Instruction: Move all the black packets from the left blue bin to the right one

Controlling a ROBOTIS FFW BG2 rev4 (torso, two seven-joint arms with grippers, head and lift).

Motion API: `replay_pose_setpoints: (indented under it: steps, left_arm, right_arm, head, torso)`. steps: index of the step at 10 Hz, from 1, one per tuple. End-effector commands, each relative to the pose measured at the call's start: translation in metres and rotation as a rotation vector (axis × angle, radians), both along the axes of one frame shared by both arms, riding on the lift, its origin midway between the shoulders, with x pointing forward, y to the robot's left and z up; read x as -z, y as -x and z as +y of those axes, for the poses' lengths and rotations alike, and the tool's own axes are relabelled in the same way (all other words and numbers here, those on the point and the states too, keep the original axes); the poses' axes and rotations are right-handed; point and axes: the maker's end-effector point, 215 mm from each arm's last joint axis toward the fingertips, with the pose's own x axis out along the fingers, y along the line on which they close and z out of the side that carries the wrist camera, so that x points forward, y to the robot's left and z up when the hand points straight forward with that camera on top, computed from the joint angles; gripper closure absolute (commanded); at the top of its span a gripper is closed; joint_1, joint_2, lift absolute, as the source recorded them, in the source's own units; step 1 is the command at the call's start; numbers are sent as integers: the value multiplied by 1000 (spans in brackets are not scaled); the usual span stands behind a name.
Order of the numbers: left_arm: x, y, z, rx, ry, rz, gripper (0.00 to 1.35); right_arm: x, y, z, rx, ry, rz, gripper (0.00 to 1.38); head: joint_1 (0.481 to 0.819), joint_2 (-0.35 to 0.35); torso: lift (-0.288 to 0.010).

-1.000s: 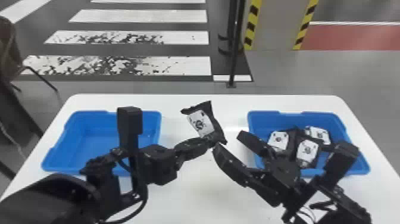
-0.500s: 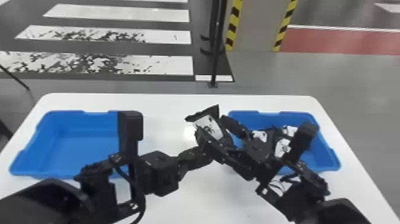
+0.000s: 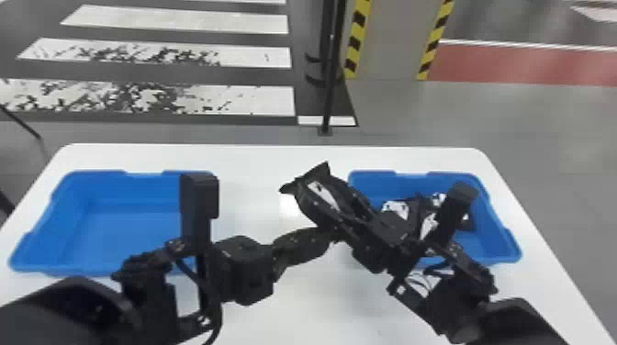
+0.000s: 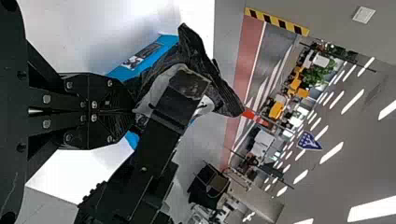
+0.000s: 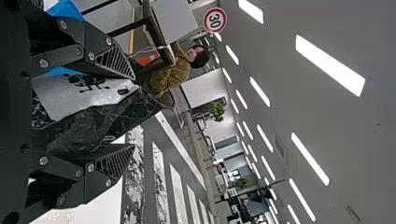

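The left arm enters the head view at the lower left corner and runs inward past the near right corner of the left blue bin (image 3: 133,229), its forearm low and nearly level over the white desk (image 3: 294,321). A black block (image 3: 199,197) stands upright on a post along this arm. The left end effector (image 3: 331,235) points toward the robot's right. In the left wrist view its fingers are together, with the edge of a black packet (image 3: 318,173) pinched at the tips.

The right arm comes from the lower right corner and slants forward and leftward across the near left part of the right blue bin (image 3: 498,234). The right end effector (image 3: 321,190) has its fingers apart on either side of that same packet; whether both press on it, I cannot tell. The packet is up between the two bins, tilted.

In the right wrist view (image 5: 70,95) the packet's white label carries a black emblem. Further black packets (image 3: 415,206) with white labels lie together in the right blue bin, their marks too small to make out. A round sign (image 5: 215,20) with a red ring and a blue shield-shaped sign (image 4: 309,141) show in the background.
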Motion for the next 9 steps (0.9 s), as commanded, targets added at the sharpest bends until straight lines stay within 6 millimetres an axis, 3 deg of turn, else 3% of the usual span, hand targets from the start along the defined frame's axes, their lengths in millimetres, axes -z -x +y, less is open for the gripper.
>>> replay_pose_setpoints:
  steps: [1,3,4,5,6,7,9]
  left_arm:
    - [2,1,1,-1,0,7,1211]
    - [-1,-3,6,-17,13,0,1211]
    - [-3,-3,8,-29,34,4,1090]
    - [-1,-3,15,-50,50,14,608]
    - [3,0,24,-79,70,21,257]
    - [0,1,35,-117,113,11,125]
    - [-10,0,85,-265,126,-54,137]
  right_arm:
    - [-2,-1,-2,8,0,-14,1282]
    - [0,-1,-2,8,-6,-6,1282]
    - [-1,-4,-6,16,-5,-7,1282]
    - [0,-13,-23,53,2,-8,1282]
    - [0,-26,-46,102,16,-15,1282]
    - [3,-39,-79,164,50,-19,1282]
    - [28,-66,-150,290,118,15,1282]
  head:
    - [695,-94]
    - [695,-96]
    - [695,-93]
    - [695,-91]
    - [695,-94]
    - [695,-106]
    - [695,-140]
  torso:
    - [-140]
    - [-140]
    - [-140]
    - [-140]
    - [-140]
    - [-140]
    - [-140]
